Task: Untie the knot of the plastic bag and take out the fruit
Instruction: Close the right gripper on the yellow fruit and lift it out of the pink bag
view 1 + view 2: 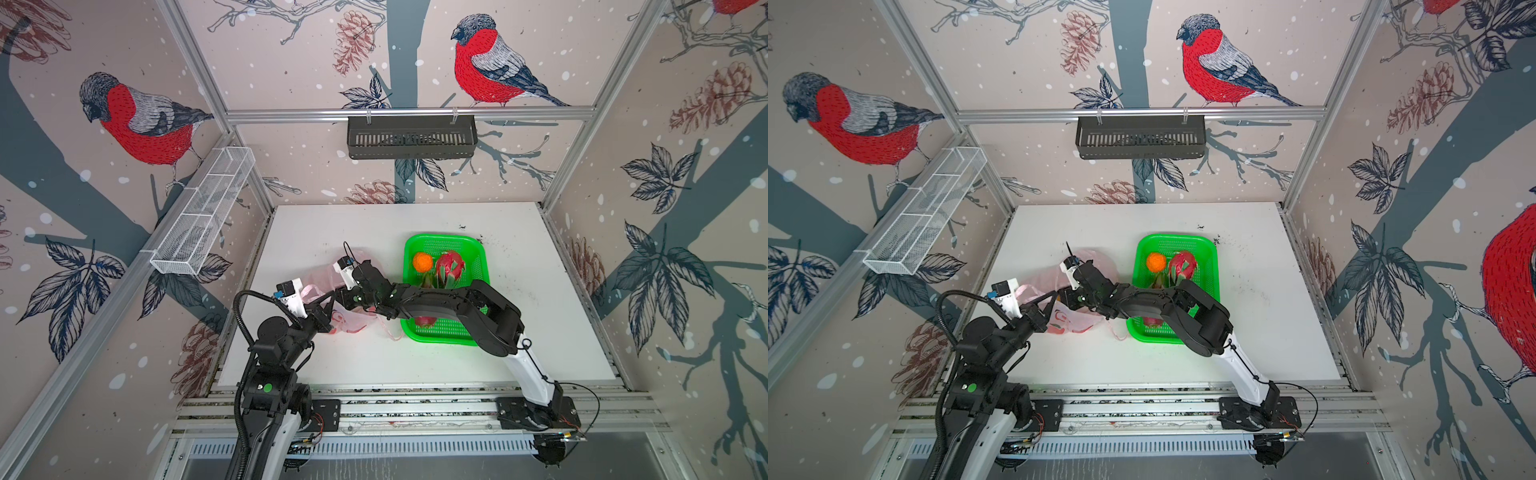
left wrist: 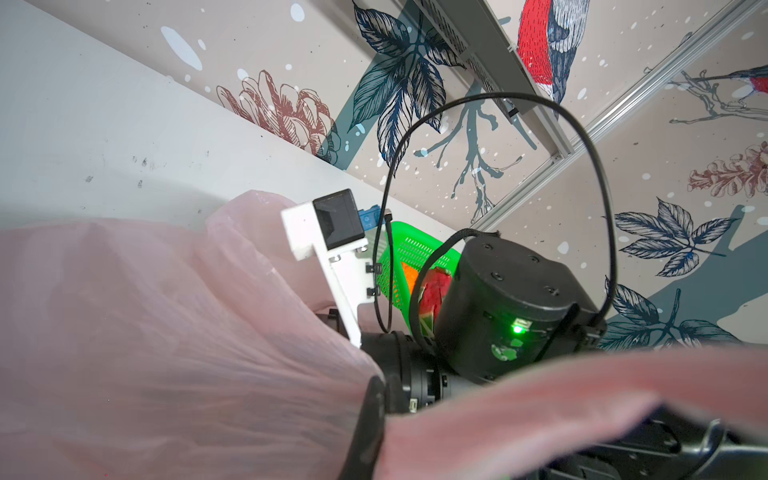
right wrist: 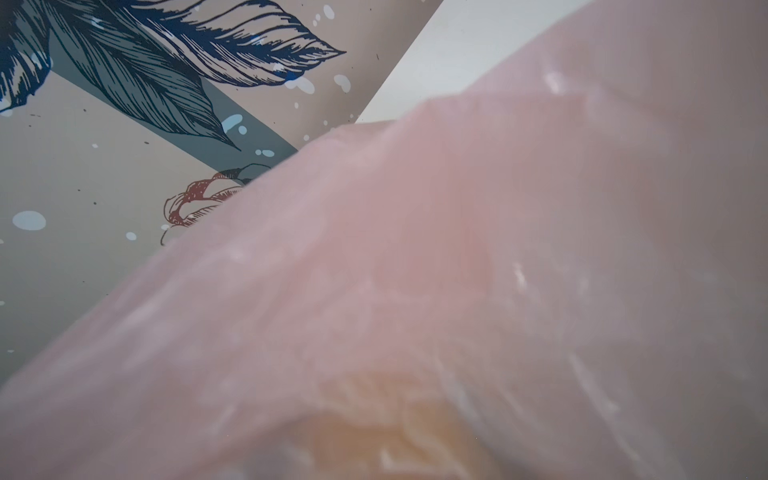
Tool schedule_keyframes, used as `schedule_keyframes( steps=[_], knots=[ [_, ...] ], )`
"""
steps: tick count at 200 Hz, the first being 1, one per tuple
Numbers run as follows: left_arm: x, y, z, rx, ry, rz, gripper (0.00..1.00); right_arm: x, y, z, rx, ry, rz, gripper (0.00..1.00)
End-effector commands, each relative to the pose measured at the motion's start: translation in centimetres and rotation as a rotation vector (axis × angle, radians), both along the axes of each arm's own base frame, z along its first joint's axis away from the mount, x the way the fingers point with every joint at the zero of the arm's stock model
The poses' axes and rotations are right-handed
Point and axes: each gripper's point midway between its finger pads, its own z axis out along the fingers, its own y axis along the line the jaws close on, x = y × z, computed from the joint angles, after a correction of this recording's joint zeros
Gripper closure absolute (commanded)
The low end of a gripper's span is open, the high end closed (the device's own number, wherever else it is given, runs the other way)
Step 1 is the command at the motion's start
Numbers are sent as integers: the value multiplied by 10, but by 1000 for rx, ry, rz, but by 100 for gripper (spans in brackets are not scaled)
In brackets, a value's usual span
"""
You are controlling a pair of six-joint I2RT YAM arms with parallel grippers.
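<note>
Closest in both top views is the left arm (image 1: 272, 332) (image 1: 984, 332). The left claw (image 1: 330, 298) (image 1: 1052, 297) is pinched tight on the edge of the bag (image 1: 320, 277) (image 1: 1100, 259). That bag lies on the white table (image 1: 540, 311) (image 1: 1266, 311), just beside the green basket (image 1: 444, 239) (image 1: 1177, 237), on its left. The right claw (image 1: 343, 297) (image 1: 1068, 297) reaches across and is stuffed into the bag, so I can't tell how its jaws stand. The basket holds an orange ball (image 1: 422, 262) (image 1: 1155, 262) with a dragon fruit (image 1: 451, 266) (image 1: 1182, 266) next to it. A second dragon fruit (image 1: 426, 321) (image 1: 1152, 322) is half hidden under the right arm (image 1: 478, 316) (image 1: 1200, 320).

Left wrist view: pink film (image 2: 166, 332) drapes over a black finger (image 2: 370, 415), with creases pulling toward it. The basket (image 2: 415, 249), orange ball (image 2: 409, 276) and dragon fruit (image 2: 434, 291) peek out behind the right arm's wrist (image 2: 498, 299).

Right wrist view: basically all blurry bag (image 3: 457, 249). An orangey glow (image 3: 374, 440) shows through one patch, but I can't say what it is.
</note>
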Motion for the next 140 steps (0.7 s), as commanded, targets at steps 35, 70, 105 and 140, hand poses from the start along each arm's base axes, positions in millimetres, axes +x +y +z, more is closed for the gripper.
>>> schedule_keyframes(
  steps=[35,70,105,140],
  knots=[
    [-2,8,-6,-36,16,54,100,5,-11,21,13,-42,-28,84],
    [-3,14,-10,-46,27,89,100,5,-18,39,28,-57,-33,84],
    [1,20,-15,-44,38,131,100,1,-27,65,26,-91,-27,84],
    [5,26,-14,-45,30,168,100,-3,-37,86,22,-115,-27,84]
  ],
)
